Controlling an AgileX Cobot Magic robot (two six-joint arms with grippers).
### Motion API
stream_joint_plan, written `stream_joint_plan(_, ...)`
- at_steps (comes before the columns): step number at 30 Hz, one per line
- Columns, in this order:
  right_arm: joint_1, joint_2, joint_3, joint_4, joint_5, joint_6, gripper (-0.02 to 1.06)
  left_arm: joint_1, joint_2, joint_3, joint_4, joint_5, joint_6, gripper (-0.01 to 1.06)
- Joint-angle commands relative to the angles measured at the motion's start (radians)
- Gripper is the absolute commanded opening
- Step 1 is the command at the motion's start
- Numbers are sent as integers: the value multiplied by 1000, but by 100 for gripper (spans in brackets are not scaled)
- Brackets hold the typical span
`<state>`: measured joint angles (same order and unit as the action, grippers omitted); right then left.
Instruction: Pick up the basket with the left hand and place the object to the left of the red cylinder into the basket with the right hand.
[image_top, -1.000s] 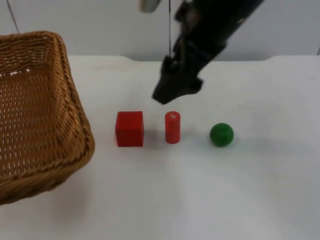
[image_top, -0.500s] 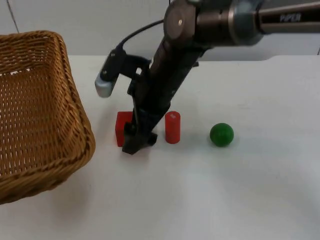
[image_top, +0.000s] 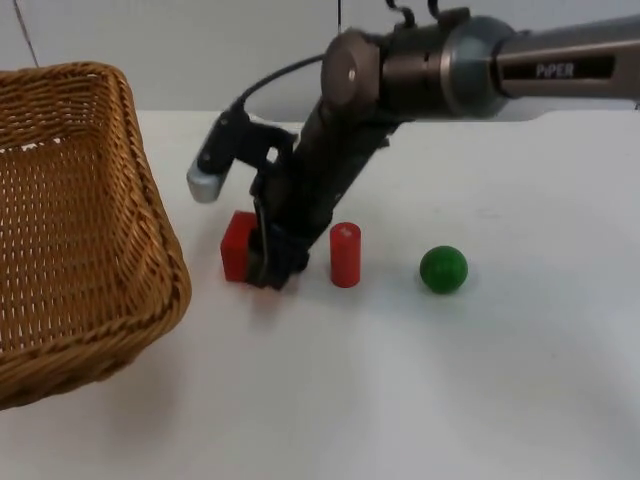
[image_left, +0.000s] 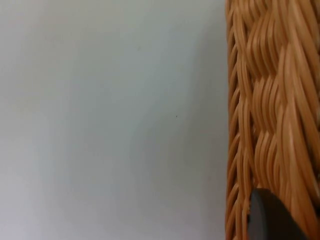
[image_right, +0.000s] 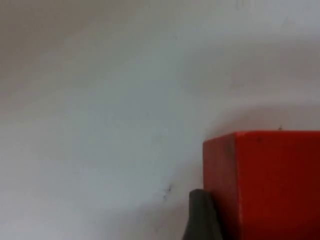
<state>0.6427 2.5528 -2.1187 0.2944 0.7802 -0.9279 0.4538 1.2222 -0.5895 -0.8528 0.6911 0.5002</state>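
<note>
While the red cube (image_top: 238, 246) sits just left of the red cylinder (image_top: 345, 255), the right gripper (image_top: 272, 262) is down on it, fingers closed against its sides, cube apparently tilted. Step in hand: the pick. Next: lift w/o slipping, carry left to the basket (image_top: 150, 215). Left gripper (image_left: 270, 215) is at the basket rim; grip can't be told. Green ball (image_top: 443, 269) lies right of the cylinder.

Basket (image_left: 265, 110) rim beside white table (image_left: 110, 120).
</note>
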Motion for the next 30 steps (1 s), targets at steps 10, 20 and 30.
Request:
stream_joint_plan(10, -5, -320, -28, -31, 218, 141, 0, 5, -5, -4, -21, 12, 0, 0)
stream_joint_plan(20, -3, -415, -30, -32, 253, 192, 0, 5, -5, -4, -20, 12, 0, 0)
stream_joint_plan(30, 119, -411, -75, -40, 211, 206, 0, 5, -5, -4, -23, 10, 0, 0)
